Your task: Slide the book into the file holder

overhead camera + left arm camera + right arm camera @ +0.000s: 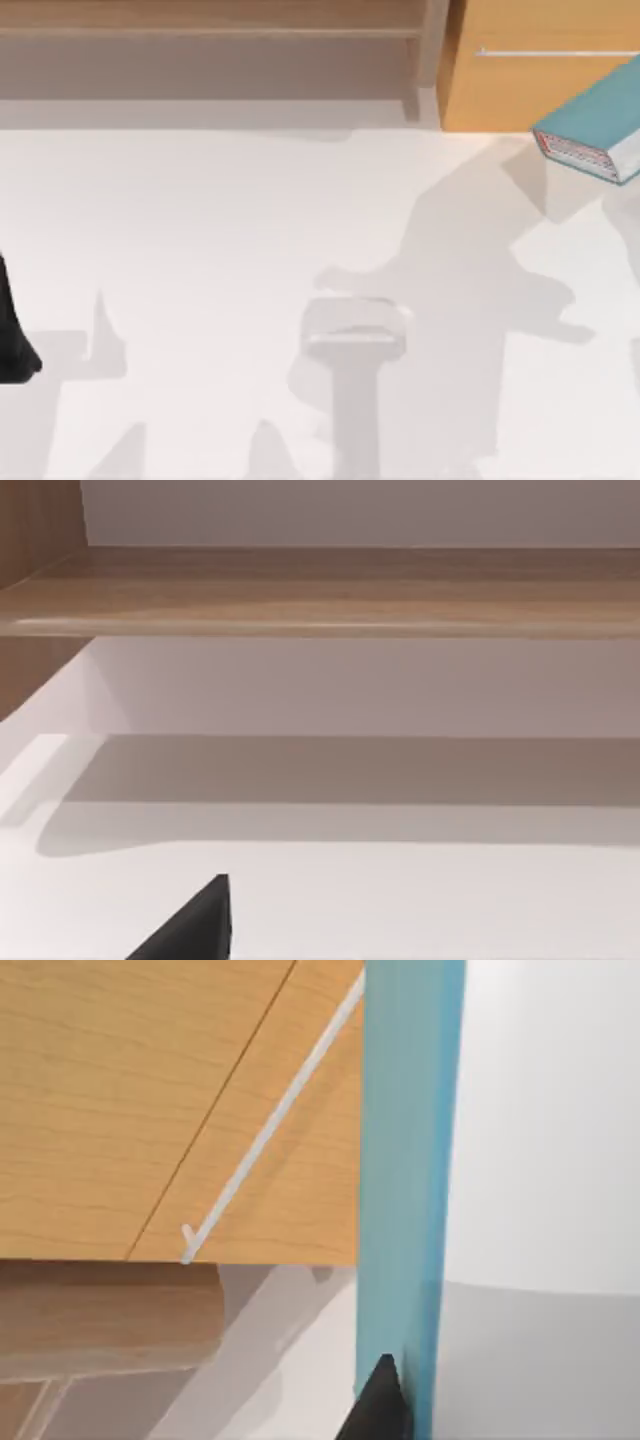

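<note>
The teal book (590, 120) hangs tilted above the table's far right corner, its white, red-marked end (572, 152) pointing toward the table's middle. In the right wrist view the book's teal cover (410, 1160) runs straight out from my right gripper (400, 1415), which is shut on it; one black fingertip (378, 1405) lies against the cover. No file holder is in view; only shadows lie at the table's centre front. My left arm (15, 335) sits parked at the left edge, with one dark fingertip (190, 930) in the left wrist view.
A low wooden shelf (210, 30) runs along the back of the white table (200, 250). To its right stands a light-wood cabinet (500, 80) with a thin white handle (555, 52), right behind the book.
</note>
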